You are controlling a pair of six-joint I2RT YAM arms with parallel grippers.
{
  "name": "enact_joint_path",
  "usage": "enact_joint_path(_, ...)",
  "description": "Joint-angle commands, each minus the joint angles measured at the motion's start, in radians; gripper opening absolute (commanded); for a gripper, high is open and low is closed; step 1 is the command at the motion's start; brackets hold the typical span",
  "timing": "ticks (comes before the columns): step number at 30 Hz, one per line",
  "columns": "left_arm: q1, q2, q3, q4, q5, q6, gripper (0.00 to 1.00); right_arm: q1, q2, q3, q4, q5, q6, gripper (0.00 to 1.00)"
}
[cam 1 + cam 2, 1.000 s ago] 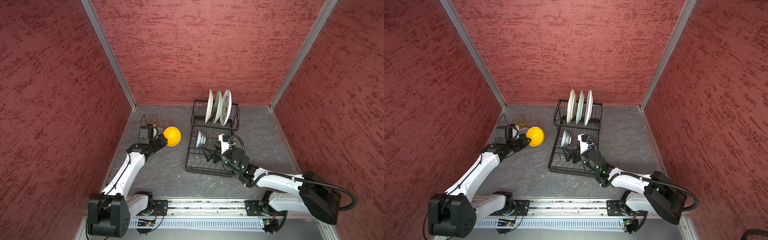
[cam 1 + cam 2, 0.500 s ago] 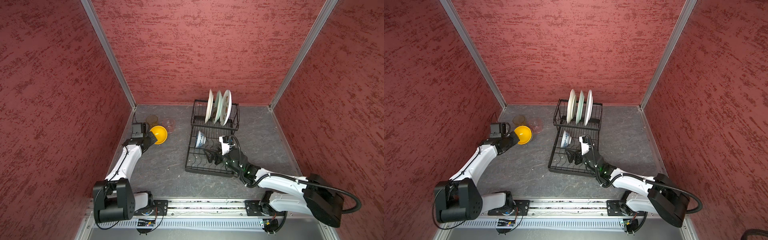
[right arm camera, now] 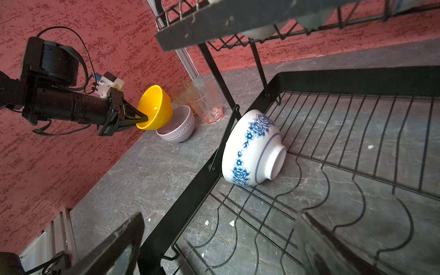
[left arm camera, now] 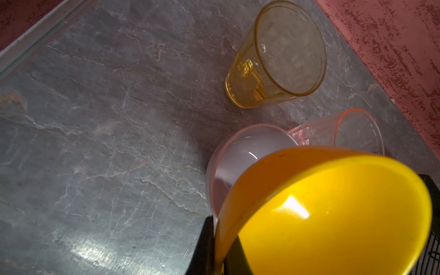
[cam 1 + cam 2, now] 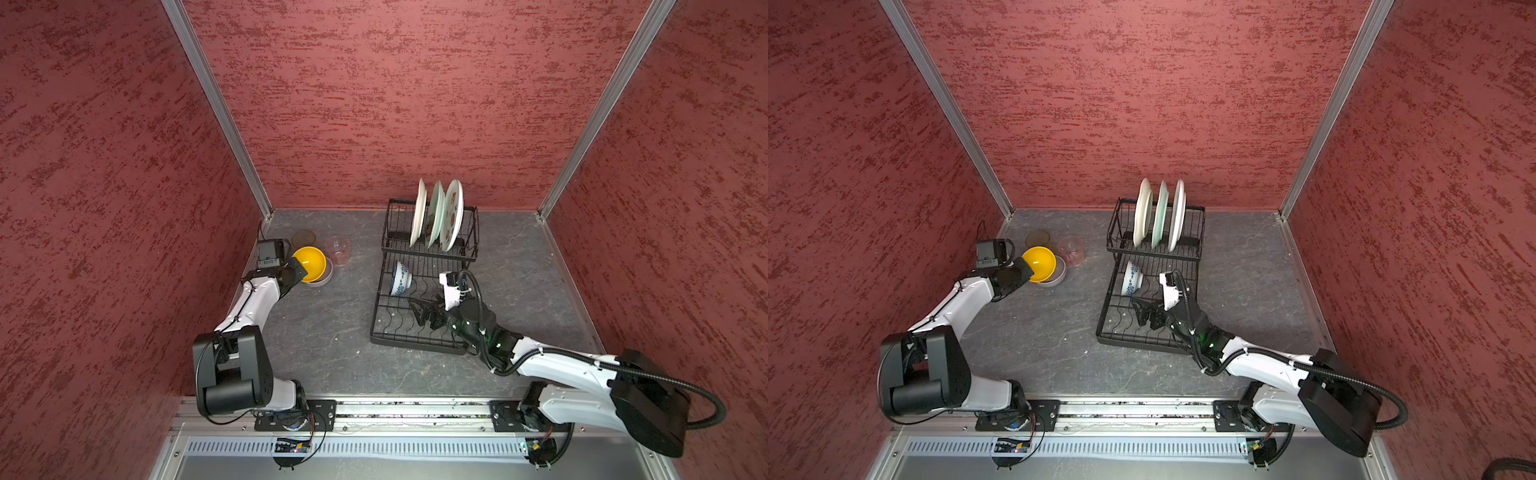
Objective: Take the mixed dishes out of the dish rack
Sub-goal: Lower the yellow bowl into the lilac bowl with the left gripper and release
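Carried leftward since a second ago, one yellow bowl [image 5: 311, 262] hangs tilted over one pale pink bowl [image 3: 177, 130], its rim pinched by the left gripper [image 3: 142, 118]. The right gripper [image 5: 424, 313] gapes over the dish rack [image 5: 376, 328]'s front tier, near one blue-white bowl [image 5: 400, 277]. Farther back stand an amber glass [image 5: 303, 239], a pinkish glass [image 5: 337, 250] and three upright plates [image 5: 435, 216] in the rack's back tier, on a grey stone table [image 5: 324, 332] between red walls [image 5: 374, 104].

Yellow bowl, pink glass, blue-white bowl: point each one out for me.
yellow bowl [image 5: 311, 262]: in a top view, on its inner wall.
pink glass [image 3: 206, 103]: in the right wrist view, on its side wall.
blue-white bowl [image 3: 250, 145]: in the right wrist view, on its outer wall beside the flower band.
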Motion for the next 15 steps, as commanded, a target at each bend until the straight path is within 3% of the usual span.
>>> enact_joint_path(1,-0.002,0.023,0.031,0.046,0.021,0.004,0.0,0.006,0.002,0.02,-0.016,0.025,-0.004,0.99)
enact_joint_path(15,-0.036,0.115,0.081,0.036,0.018,0.014,0.0,0.006,0.021,0.024,-0.033,0.052,0.003,0.99)
